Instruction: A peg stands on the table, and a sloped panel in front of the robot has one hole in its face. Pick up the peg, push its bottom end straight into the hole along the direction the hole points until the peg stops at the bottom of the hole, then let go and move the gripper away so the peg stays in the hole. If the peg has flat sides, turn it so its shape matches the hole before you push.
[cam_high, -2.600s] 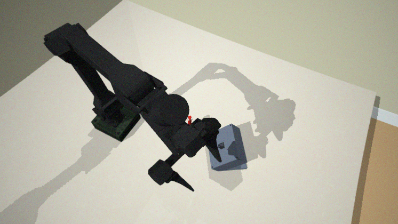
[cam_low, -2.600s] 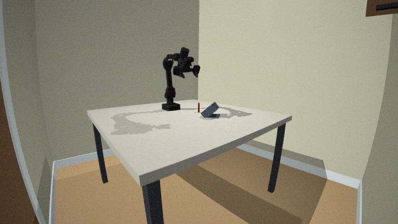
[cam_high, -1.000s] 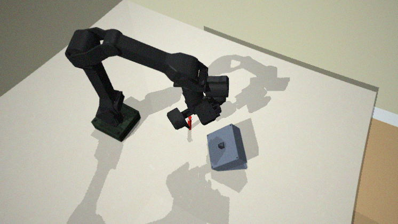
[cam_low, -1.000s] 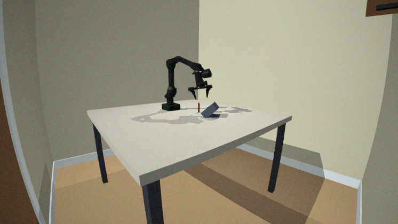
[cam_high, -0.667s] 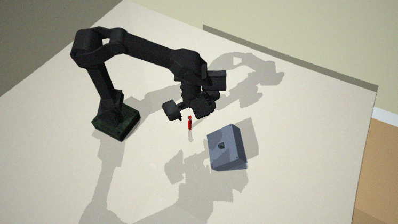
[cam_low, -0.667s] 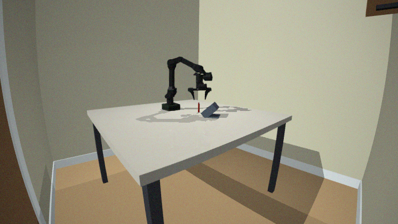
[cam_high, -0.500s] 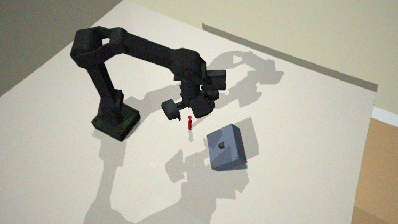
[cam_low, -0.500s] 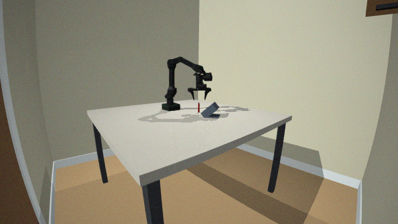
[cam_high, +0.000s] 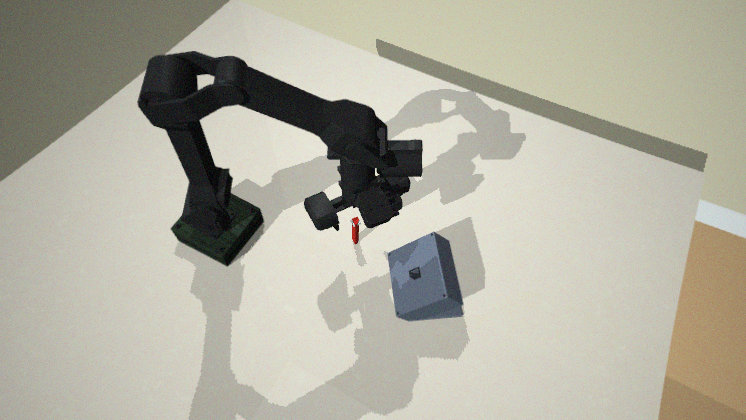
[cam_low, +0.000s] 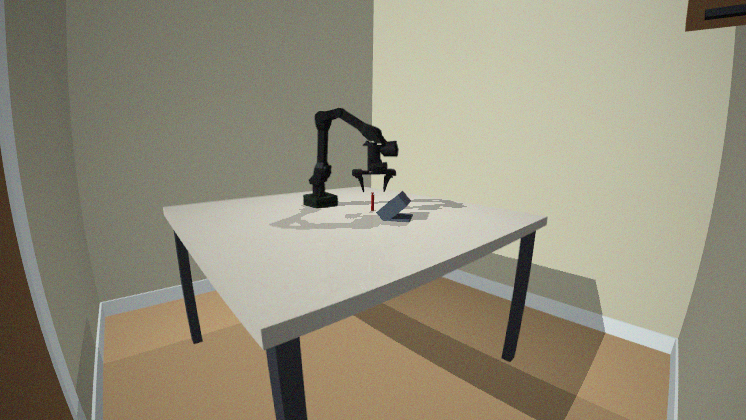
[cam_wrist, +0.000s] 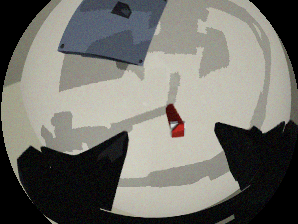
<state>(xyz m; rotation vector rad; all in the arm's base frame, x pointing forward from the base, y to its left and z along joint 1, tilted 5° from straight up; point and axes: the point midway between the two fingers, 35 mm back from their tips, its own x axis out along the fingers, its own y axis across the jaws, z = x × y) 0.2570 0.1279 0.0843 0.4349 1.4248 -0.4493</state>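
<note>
A slim red peg (cam_high: 355, 234) (cam_low: 372, 202) (cam_wrist: 178, 132) stands upright on the table, with a pale mark near its top. Its top looks angular in the wrist view. A blue-grey sloped panel (cam_high: 422, 298) (cam_low: 392, 207) (cam_wrist: 95, 31) stands beside it, with one dark angular hole (cam_high: 414, 272) (cam_wrist: 121, 10) in its face. The hole's exact shape is too small to tell. My gripper (cam_high: 354, 226) (cam_low: 374, 190) (cam_wrist: 174, 132) is wide open and empty, pointing down. Its fingertips are just above the peg's top, one on each side, not touching it.
The table (cam_high: 548, 339) (cam_low: 292, 260) carries the arm's dark green base (cam_high: 216, 234) (cam_low: 320, 200), left of the peg in the top and exterior views. The panel's raised edge is close to the gripper's right finger in the exterior view. Arm shadows fall across the table.
</note>
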